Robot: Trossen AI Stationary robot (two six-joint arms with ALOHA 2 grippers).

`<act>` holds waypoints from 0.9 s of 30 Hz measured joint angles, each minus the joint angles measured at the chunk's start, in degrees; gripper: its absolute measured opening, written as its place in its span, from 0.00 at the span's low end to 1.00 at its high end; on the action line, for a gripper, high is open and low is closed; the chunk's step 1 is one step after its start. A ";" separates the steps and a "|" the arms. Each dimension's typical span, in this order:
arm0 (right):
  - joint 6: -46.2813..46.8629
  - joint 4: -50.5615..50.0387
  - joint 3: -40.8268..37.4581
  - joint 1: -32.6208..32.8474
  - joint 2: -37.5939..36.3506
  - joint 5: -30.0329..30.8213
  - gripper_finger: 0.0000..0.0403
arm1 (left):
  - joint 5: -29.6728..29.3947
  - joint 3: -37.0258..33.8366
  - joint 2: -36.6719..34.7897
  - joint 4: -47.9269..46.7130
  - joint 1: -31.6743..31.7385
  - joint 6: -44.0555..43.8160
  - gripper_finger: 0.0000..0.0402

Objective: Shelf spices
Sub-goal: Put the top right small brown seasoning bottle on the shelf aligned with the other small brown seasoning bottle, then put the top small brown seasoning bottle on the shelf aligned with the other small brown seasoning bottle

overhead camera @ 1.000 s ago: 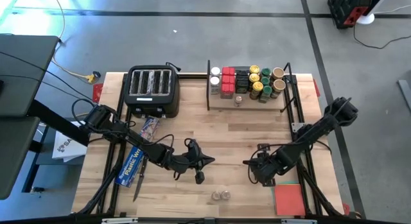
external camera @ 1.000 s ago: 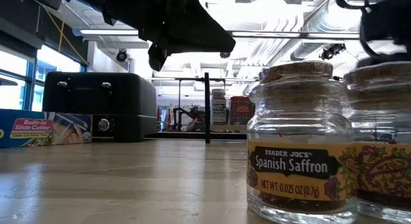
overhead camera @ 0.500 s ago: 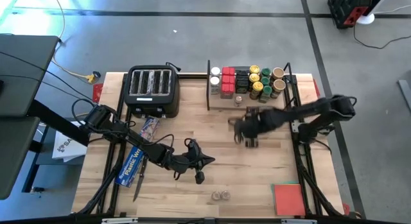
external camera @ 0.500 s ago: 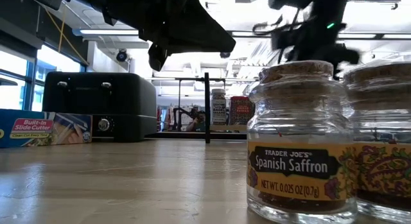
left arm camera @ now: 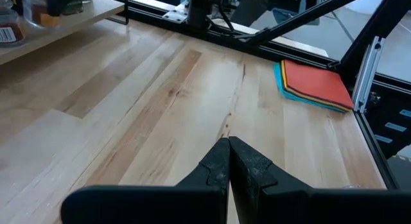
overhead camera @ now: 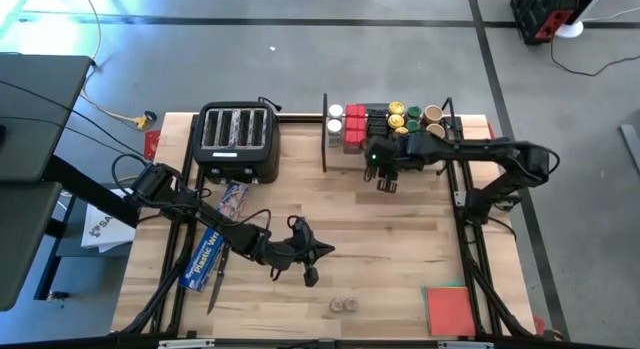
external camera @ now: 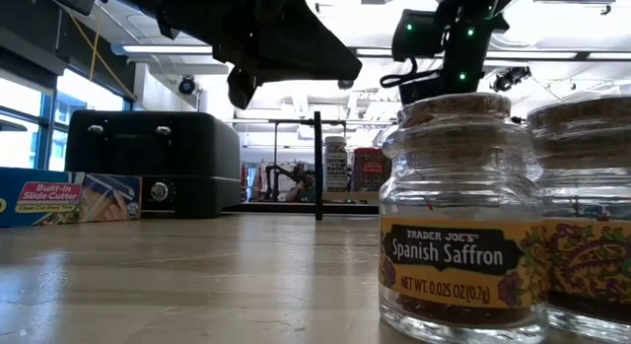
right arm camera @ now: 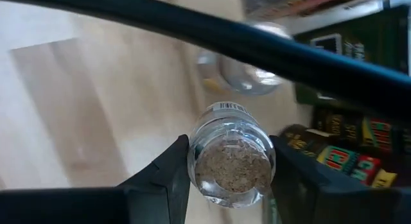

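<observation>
**Saffron jar arriving at the shelf**

Glass is what the right gripper is carrying: a tiny clear jar with a cork stopper, pinched across its round body between the two dark fingers. From where I am standing, it is hanging just in front of the shelf, at the near edge of the light-wood board, with another small jar standing close behind it and the black boxes of the spice row off to one side.

Judging by its build, this jar is going to be light, hard and slick, and it will likely chip or crack if dropped or knocked against the rod frame. A grip around the middle of the body, below the cork, looks the safest; the cork itself may pull loose if taken alone.

Two more jars are waiting near the front edge of the table. One of them is reading "TRADER JOE'S Spanish Saffron, NET WT. 0.025 OZ (0.7g)". The long blue box by the toaster is showing "Built-in Slide Cutter".

The left gripper is hovering over bare wood mid-table, its fingers pressed together on nothing.
</observation>
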 joint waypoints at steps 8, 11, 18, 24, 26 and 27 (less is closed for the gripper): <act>0.24 3.69 0.00 -3.84 0.00 -0.14 0.51 | 0.01 0.00 0.02 0.00 -0.02 -0.01 0.00; 0.25 4.76 0.00 -4.33 0.00 -0.17 0.52 | 0.01 0.00 0.01 0.00 -0.02 -0.38 0.00; -0.20 6.03 0.00 -4.35 0.00 0.39 0.53 | 0.01 0.00 0.02 -0.02 -0.02 -0.40 0.00; -1.67 8.70 0.00 -4.32 0.00 3.69 0.54 | 0.01 0.00 0.02 0.00 -0.02 -0.43 0.00; -1.68 9.14 0.00 -4.13 -0.03 5.82 0.54 | 0.01 0.00 0.02 -0.02 -0.02 -0.43 0.00; -1.70 9.12 0.00 -3.86 -0.20 6.39 0.54 | 0.01 0.00 0.02 -0.02 -0.02 -0.43 0.00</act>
